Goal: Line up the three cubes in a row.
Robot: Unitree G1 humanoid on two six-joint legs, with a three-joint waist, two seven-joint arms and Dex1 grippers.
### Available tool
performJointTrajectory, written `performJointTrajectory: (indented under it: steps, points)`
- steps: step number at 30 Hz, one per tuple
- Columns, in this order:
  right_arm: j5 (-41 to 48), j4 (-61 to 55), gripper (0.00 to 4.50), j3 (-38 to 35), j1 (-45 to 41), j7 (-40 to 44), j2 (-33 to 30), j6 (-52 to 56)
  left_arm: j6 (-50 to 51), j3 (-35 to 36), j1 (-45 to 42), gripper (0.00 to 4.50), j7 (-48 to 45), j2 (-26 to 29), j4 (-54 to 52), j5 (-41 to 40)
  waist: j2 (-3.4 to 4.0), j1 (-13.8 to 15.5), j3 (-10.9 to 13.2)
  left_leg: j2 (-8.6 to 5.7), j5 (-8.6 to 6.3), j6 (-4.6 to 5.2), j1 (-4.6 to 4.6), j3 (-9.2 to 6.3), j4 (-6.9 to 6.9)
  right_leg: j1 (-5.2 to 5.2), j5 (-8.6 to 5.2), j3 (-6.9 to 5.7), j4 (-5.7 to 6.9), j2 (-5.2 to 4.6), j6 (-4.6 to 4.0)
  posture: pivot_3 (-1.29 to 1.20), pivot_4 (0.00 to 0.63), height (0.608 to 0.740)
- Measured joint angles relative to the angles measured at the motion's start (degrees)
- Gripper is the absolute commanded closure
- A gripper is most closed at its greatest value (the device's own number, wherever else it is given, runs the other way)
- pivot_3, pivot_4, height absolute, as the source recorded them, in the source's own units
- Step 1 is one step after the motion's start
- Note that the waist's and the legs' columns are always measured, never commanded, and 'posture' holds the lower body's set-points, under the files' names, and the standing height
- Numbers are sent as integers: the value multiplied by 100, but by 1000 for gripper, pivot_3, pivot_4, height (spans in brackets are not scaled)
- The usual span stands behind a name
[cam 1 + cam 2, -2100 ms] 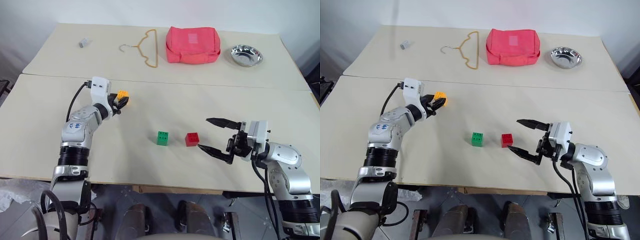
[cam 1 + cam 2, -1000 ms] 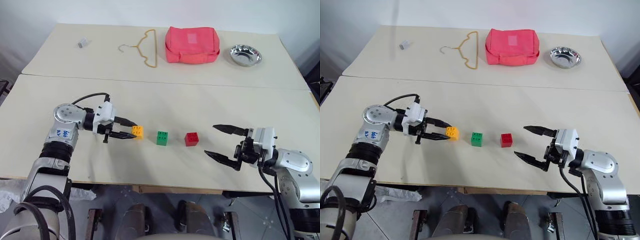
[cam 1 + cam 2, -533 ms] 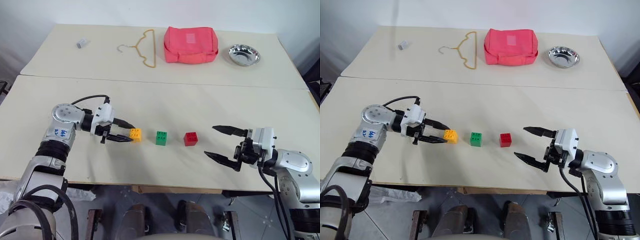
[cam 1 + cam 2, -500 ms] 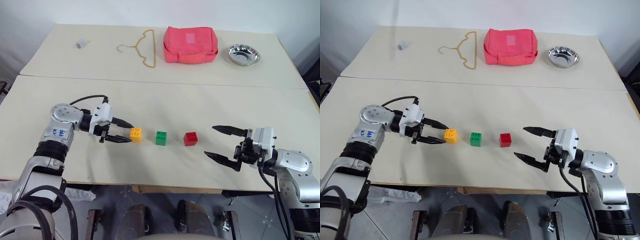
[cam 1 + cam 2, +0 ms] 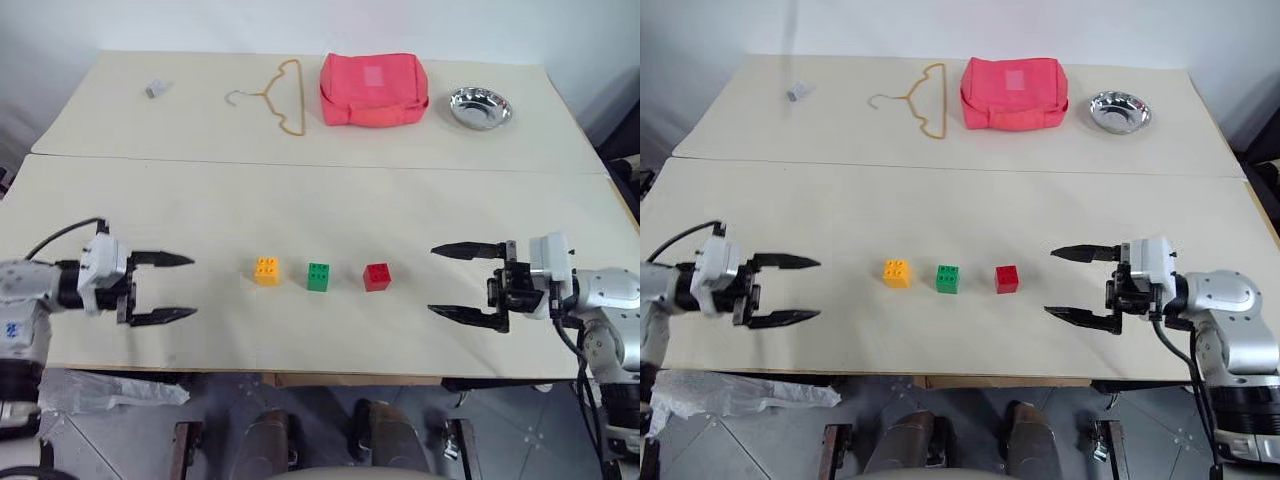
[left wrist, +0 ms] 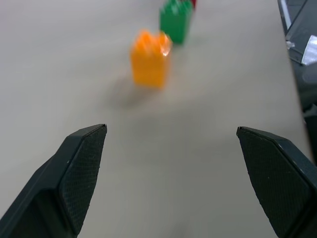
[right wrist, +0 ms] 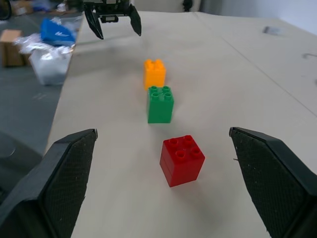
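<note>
Three studded cubes stand in a row on the near table: the orange-yellow cube (image 5: 266,270) on the left, the green cube (image 5: 318,276) in the middle, the red cube (image 5: 377,276) on the right, with small gaps between them. My left gripper (image 5: 176,288) is open and empty, well to the left of the orange-yellow cube and pointing at it. My right gripper (image 5: 448,281) is open and empty, to the right of the red cube. The right wrist view shows the red cube (image 7: 182,159), green cube (image 7: 160,103) and orange-yellow cube (image 7: 154,73) in line.
On the far table lie a small grey object (image 5: 157,88), a yellow hanger (image 5: 282,92), a pink pouch (image 5: 373,88) and a steel bowl (image 5: 479,107). A seam (image 5: 320,165) separates the two tables. The near table's front edge (image 5: 300,374) runs just below the grippers.
My left gripper let go of the orange-yellow cube, opened wide and pulled back to the left. The cube stays beside the green one. The right gripper barely moved.
</note>
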Motion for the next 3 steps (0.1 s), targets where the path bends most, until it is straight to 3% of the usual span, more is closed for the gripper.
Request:
performJointTrajectory:
  steps: [3]
  points:
    - [-48, 243, 0, 14, -237, 193, -8, -28, -34, 242, 95, 27, 212, -43, -278, -14, 0, 65, 0, -3, 0, 0, 0, 1, 2, 1, 0, 2, 1, -3, 0, 0, 150, 740]
